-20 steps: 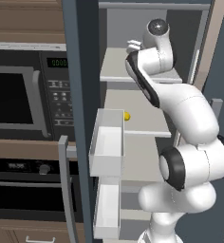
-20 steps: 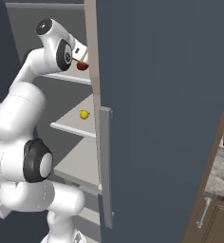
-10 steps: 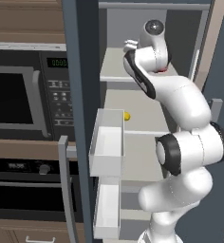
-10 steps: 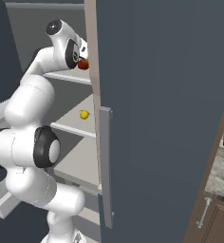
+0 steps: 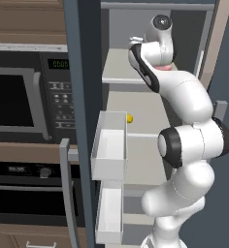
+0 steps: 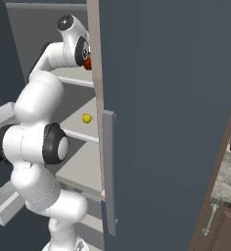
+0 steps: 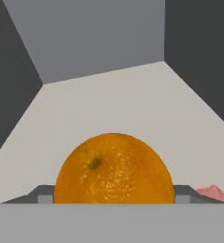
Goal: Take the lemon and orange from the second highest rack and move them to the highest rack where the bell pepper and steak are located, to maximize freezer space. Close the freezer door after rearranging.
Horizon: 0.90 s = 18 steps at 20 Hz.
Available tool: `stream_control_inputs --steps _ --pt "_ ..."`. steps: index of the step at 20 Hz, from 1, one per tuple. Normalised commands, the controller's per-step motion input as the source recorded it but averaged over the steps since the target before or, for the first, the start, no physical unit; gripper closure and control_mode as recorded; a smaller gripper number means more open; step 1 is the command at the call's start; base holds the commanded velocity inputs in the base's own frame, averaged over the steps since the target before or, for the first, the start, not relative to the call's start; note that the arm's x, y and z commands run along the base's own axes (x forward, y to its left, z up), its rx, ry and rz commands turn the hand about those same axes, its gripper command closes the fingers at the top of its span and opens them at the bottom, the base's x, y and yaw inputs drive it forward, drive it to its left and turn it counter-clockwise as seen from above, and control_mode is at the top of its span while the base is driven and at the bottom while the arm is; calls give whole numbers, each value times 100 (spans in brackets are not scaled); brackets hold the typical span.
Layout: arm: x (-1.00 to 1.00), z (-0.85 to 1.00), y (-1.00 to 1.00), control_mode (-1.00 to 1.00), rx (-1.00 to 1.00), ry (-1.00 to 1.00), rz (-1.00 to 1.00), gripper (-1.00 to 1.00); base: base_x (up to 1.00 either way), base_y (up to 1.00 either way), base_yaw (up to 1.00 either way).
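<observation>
The arm has reached deeper over the top shelf (image 5: 117, 68); the claw (image 7: 114, 197) grips the orange (image 7: 114, 170). Release it near the shelf's middle, clear of the steak (image 7: 214, 192).

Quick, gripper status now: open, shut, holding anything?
Gripper: closed on the orange, over the top shelf.

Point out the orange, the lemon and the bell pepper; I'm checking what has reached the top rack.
orange (image 7: 114, 171): hand view, middle of its peel.
lemon (image 6: 86, 118): right base view, centre of the fruit.
bell pepper (image 6: 88, 62): not clearly visible in any view.
</observation>
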Motion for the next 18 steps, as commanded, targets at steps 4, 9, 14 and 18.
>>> stream_control_inputs --steps 4,9,14,18 --pt "1 -18 0 -100 -13 0 0 -100 0 0 0" --pt "-4 -6 3 -100 -11 -2 0 -100 0 0 0" --pt "-12 -1 7 -100 -2 -6 0 -100 0 0 0" --pt "-9 0 11 -100 0 -8 0 -100 0 0 0"
